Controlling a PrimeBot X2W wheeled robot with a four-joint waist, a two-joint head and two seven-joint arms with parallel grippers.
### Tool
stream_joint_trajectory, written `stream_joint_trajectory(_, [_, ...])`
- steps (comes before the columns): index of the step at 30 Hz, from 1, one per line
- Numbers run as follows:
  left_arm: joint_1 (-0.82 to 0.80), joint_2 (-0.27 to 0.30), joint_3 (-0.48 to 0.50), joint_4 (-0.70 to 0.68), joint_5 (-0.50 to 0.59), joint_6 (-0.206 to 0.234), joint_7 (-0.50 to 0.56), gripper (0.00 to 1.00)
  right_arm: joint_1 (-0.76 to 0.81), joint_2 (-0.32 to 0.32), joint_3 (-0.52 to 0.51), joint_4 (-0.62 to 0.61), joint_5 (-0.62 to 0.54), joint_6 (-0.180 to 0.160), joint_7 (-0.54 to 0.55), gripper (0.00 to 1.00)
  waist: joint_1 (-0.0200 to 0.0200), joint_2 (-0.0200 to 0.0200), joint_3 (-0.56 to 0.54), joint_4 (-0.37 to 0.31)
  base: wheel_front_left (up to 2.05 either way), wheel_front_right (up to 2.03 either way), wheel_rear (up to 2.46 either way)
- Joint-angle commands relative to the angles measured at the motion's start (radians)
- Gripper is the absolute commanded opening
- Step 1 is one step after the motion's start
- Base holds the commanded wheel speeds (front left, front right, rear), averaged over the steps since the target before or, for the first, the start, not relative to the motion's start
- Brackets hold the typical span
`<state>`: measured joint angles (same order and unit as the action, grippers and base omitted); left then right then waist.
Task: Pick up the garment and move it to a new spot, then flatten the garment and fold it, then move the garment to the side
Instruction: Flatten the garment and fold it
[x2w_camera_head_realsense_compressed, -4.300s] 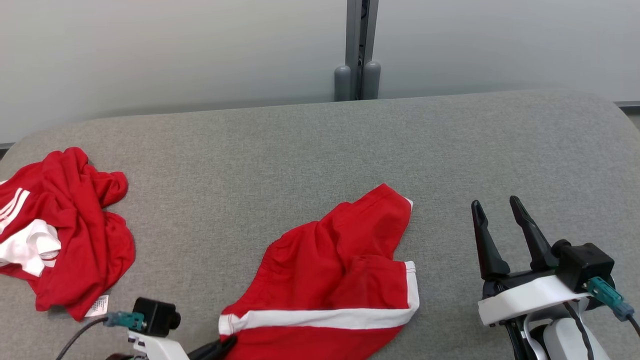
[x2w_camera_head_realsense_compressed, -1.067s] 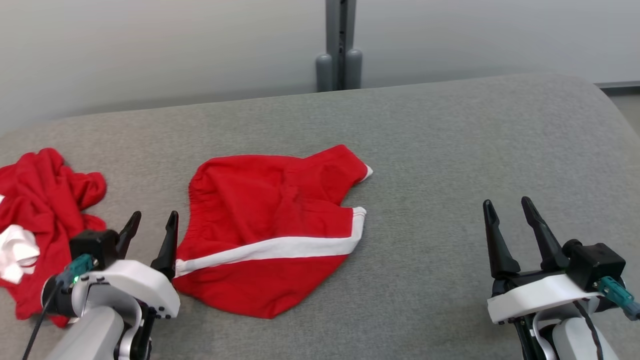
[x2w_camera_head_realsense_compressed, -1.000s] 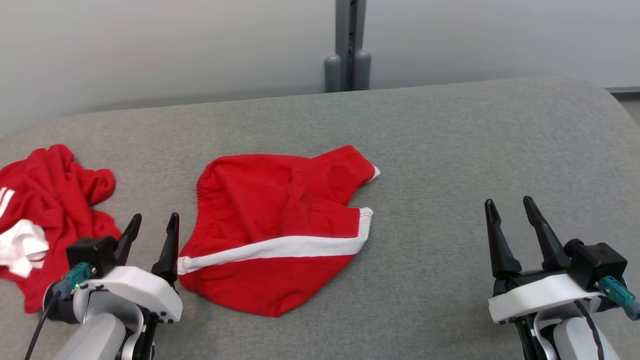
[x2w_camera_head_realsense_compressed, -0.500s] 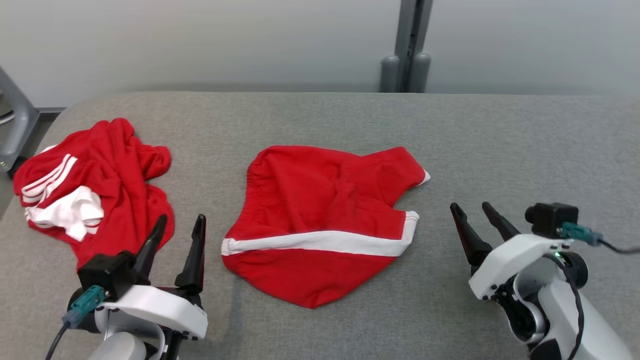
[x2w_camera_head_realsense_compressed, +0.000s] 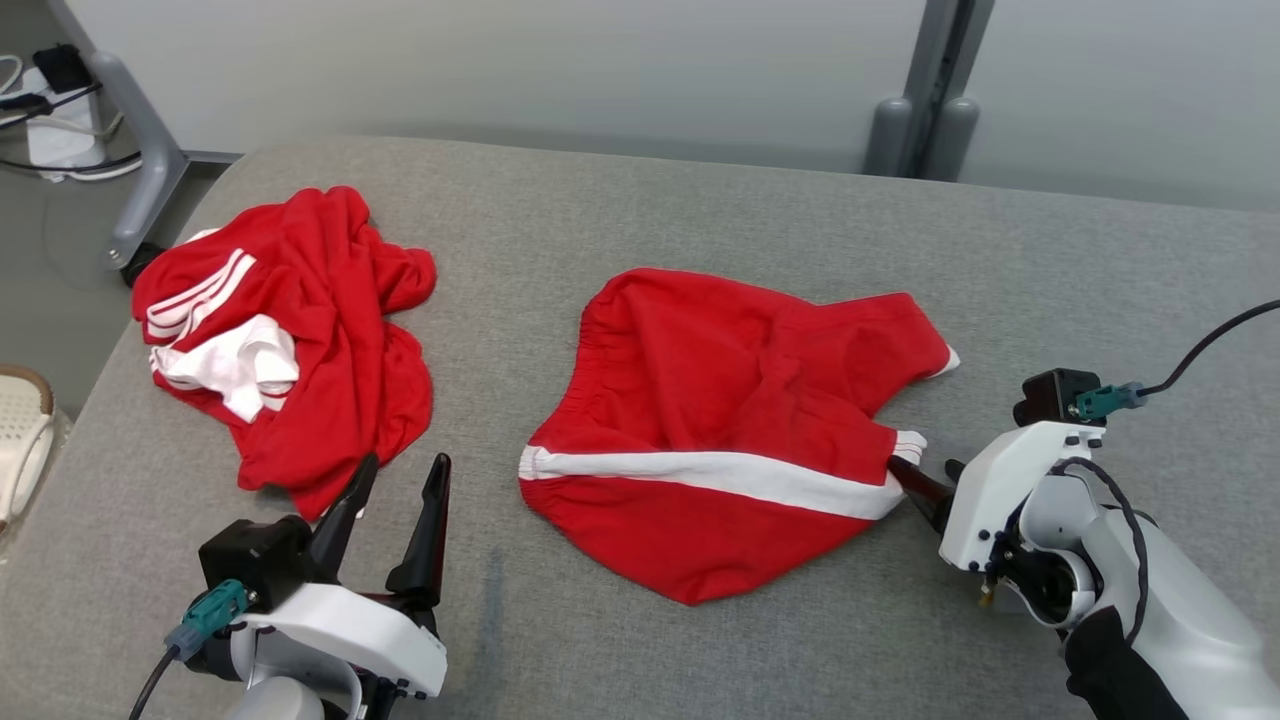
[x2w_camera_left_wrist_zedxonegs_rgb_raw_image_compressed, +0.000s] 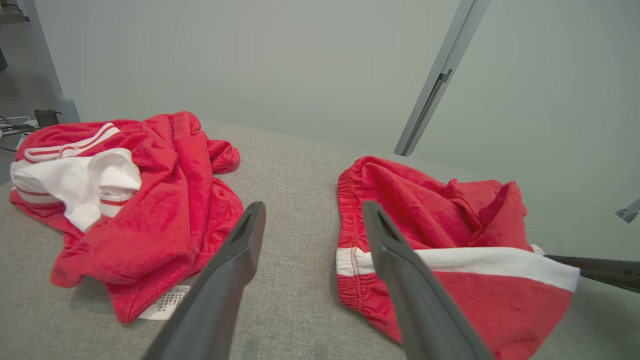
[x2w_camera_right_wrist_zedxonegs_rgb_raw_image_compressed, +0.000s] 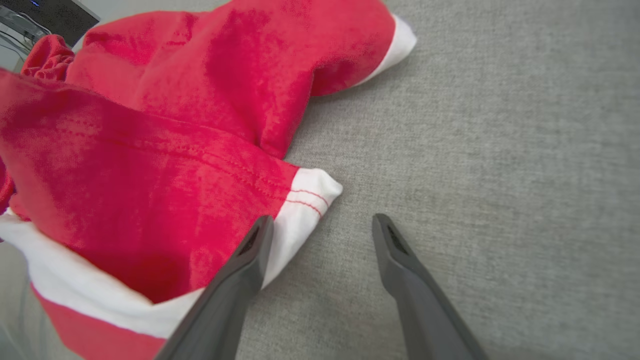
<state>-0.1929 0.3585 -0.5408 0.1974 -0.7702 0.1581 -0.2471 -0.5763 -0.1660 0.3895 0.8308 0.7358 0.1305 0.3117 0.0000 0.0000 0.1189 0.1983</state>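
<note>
Two garments are logged on the grey pad (x2w_camera_head_realsense_compressed: 700, 190).

Item 1: shorts (x2w_camera_head_realsense_compressed: 730, 400), red with a white stripe (x2w_camera_head_realsense_compressed: 700, 468). They lie in the middle of the head frame, rumpled and not yet flat. The waistband (x2w_camera_head_realsense_compressed: 572, 385) faces frame left and the leg ends face frame right.

Item 2: pile (x2w_camera_head_realsense_compressed: 330, 340) of red and white cloth at upper left, well apart from the shorts. I judge it no part of this job.

Item 3: left gripper (x2w_camera_head_realsense_compressed: 404, 465), lower left of the head frame, between pile and shorts. Its jaws are spread and it touches nothing.

Item 4: right gripper (x2w_camera_right_wrist_zedxonegs_rgb_raw_image_compressed: 322, 221), at the right edge of the shorts. Its jaws are spread and nothing is pinched. In its wrist frame one finger lies over the white cuff (x2w_camera_right_wrist_zedxonegs_rgb_raw_image_compressed: 305, 200), and the other is above bare pad.

Step in hand, by my reading: flattening, with the right side lining up on the lower leg corner.

Next move calls for the cuff to sit between both fingers before I close, then a pull toward frame right. I expect the left gripper will stay open and off the shorts.
</note>
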Motion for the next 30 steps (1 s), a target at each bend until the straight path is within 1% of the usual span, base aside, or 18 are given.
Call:
stream_joint_trajectory(1, [-0.017, -0.004, 0.001, 0.008, -0.004, -0.009, -0.005, 1.0, -0.022, 0.001, -0.003, 0.021, 0.003, 0.001, 0.002, 1.0, 0.0, 0.0, 0.008, 0.017, 0.0, 0.0, 0.0])
stream_joint_trajectory(3, [-0.02, -0.007, 0.002, 0.018, -0.006, -0.01, -0.006, 1.0, -0.032, 0.012, -0.003, 0.052, 0.011, 0.001, 0.005, 1.0, 0.0, 0.0, 0.01, 0.026, 0.0, 0.0, 0.0])
stream_joint_trajectory(4, [-0.02, -0.008, 0.003, 0.023, -0.006, -0.012, -0.007, 1.0, -0.035, 0.014, -0.001, 0.066, 0.012, 0.001, 0.006, 0.86, 0.0, 0.0, 0.01, 0.028, 0.0, 0.0, 0.0])
stream_joint_trajectory(5, [-0.02, -0.01, 0.003, 0.027, -0.005, -0.014, -0.008, 1.0, -0.04, 0.016, 0.0, 0.079, 0.012, 0.0, 0.002, 0.51, 0.0, 0.0, 0.011, 0.03, 0.0, 0.0, 0.0])
stream_joint_trajectory(6, [-0.021, -0.013, 0.002, 0.03, -0.005, -0.014, -0.009, 1.0, -0.045, 0.017, 0.001, 0.087, 0.012, 0.0, -0.004, 0.39, 0.0, 0.0, 0.011, 0.031, 0.0, 0.0, 0.0])
stream_joint_trajectory(7, [-0.021, -0.015, 0.002, 0.034, -0.004, -0.015, -0.008, 1.0, -0.049, 0.019, 0.002, 0.093, 0.013, 0.001, -0.01, 0.39, 0.0, 0.0, 0.011, 0.032, 0.0, 0.0, 0.0])
stream_joint_trajectory(8, [-0.02, -0.016, 0.003, 0.037, -0.004, -0.016, -0.009, 1.0, -0.052, 0.022, 0.003, 0.097, 0.017, 0.001, -0.019, 0.0, 0.0, 0.0, 0.01, 0.03, 0.0, 0.0, 0.0])
stream_joint_trajectory(12, [-0.013, -0.017, 0.004, 0.047, -0.006, -0.016, -0.01, 1.0, -0.055, 0.019, 0.008, 0.102, 0.021, 0.001, -0.048, 0.0, 0.0, 0.0, 0.001, 0.017, 0.0, 0.0, 0.0])
stream_joint_trajectory(13, [-0.011, -0.016, 0.004, 0.051, -0.005, -0.018, -0.009, 1.0, -0.049, 0.018, 0.01, 0.092, 0.024, 0.001, -0.082, 0.0, 0.0, 0.0, -0.009, 0.003, 0.0, 0.0, 0.0])
stream_joint_trajectory(17, [0.0, -0.011, 0.003, 0.055, -0.003, -0.014, -0.009, 1.0, -0.015, 0.016, 0.001, 0.056, 0.046, 0.0, -0.154, 0.0, 0.0, 0.0, -0.033, -0.035, 0.0, 0.0, 0.0])
stream_joint_trajectory(24, [0.029, -0.003, 0.005, 0.052, -0.014, 0.002, -0.003, 1.0, 0.085, 0.002, -0.03, -0.025, 0.066, 0.0, -0.264, 0.0, 0.0, 0.0, -0.063, -0.113, 0.0, 0.0, 0.0])
stream_joint_trajectory(25, [0.029, -0.003, 0.005, 0.052, -0.014, 0.002, -0.003, 1.0, 0.085, 0.002, -0.03, -0.025, 0.066, 0.0, -0.264, 0.0, 0.0, 0.0, -0.063, -0.113, 0.0, 0.0, 0.0])
stream_joint_trajectory(30, [0.045, 0.004, 0.006, 0.051, -0.015, 0.007, 0.004, 1.0, 0.171, 0.002, -0.055, -0.09, 0.063, 0.001, -0.296, 0.0, 0.0, 0.0, -0.066, -0.158, 0.0, 0.0, 0.0])
